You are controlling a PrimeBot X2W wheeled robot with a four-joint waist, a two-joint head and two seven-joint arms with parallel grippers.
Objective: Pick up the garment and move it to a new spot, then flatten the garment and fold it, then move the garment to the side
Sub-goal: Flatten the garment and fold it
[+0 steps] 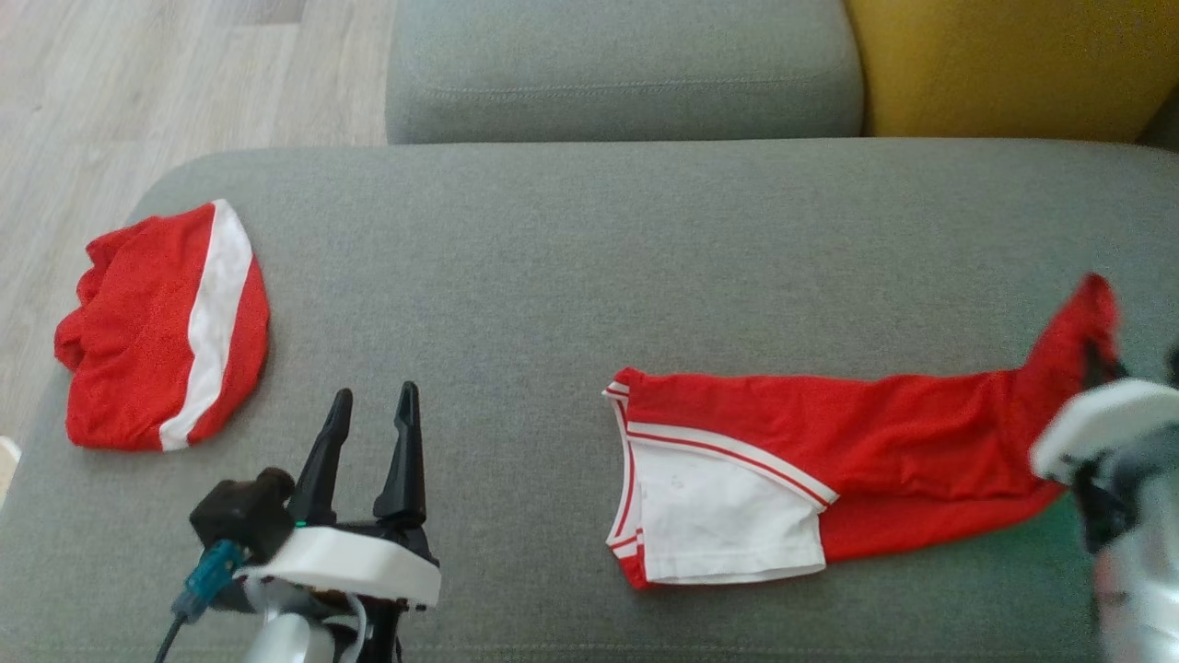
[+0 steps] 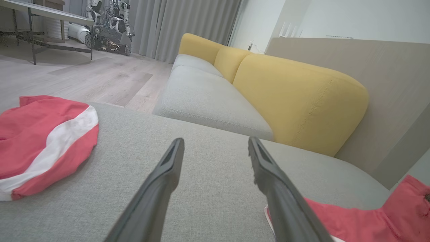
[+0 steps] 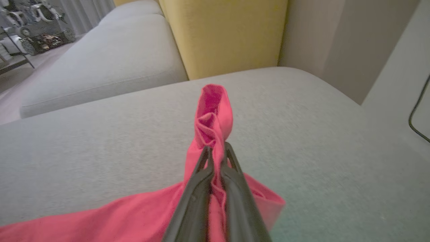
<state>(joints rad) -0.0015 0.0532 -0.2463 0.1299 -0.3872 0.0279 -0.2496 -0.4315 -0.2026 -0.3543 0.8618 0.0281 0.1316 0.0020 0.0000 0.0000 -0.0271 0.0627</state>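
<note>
The garment is red with a white panel and striped trim, lying stretched across the right half of the grey cushion. Its right end is lifted off the cushion into a peak. My right gripper is shut on that red fabric, which bunches up past the fingertips; in the head view the right gripper is blurred at the right edge. My left gripper stands open over bare cushion at the lower left, fingers spread and holding nothing. The garment's near edge shows at the left wrist view's lower right.
A second red piece with a white band lies bunched at the cushion's left end, close to its edge. A grey seat and a yellow backrest sit behind. Wood floor lies to the left.
</note>
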